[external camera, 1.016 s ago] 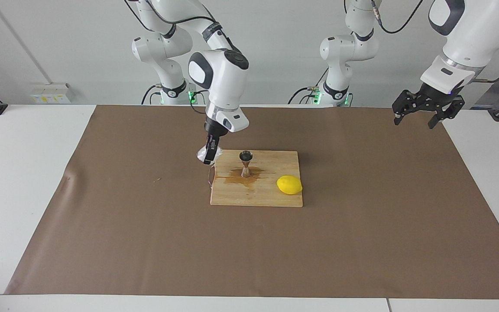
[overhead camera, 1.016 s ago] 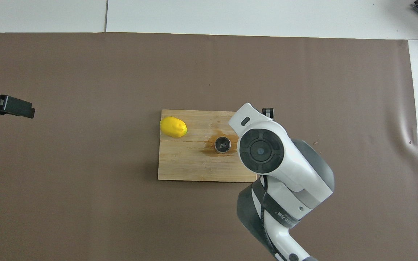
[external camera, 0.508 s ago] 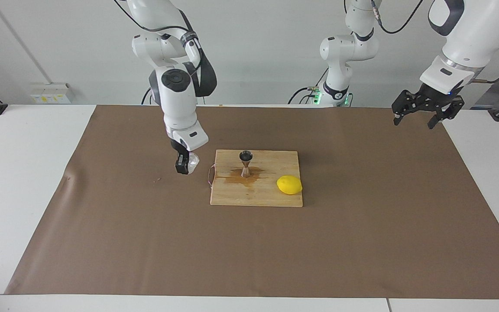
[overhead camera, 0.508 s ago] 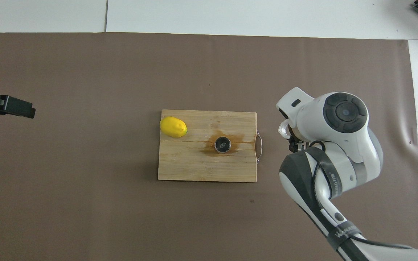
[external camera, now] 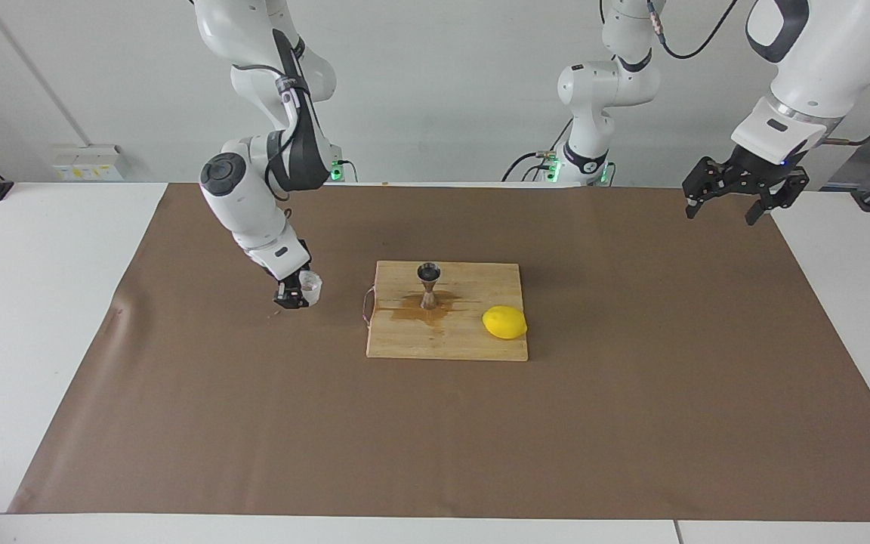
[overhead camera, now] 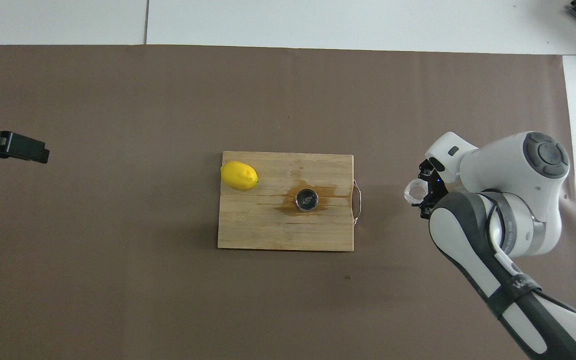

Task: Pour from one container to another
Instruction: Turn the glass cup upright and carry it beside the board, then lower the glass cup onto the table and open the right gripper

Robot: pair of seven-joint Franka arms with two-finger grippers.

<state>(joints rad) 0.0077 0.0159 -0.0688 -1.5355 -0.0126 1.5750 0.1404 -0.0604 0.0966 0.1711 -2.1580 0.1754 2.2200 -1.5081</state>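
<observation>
The wooden board lies mid-table. On it the steel jigger stands upright, with a lemon at its four o'clock. At the jigger's nine o'clock, off the board, the right gripper is clamped on the cup, which looks like thick, rigid glass, best held firmly around its body. The left gripper waits with fingers apart.
</observation>
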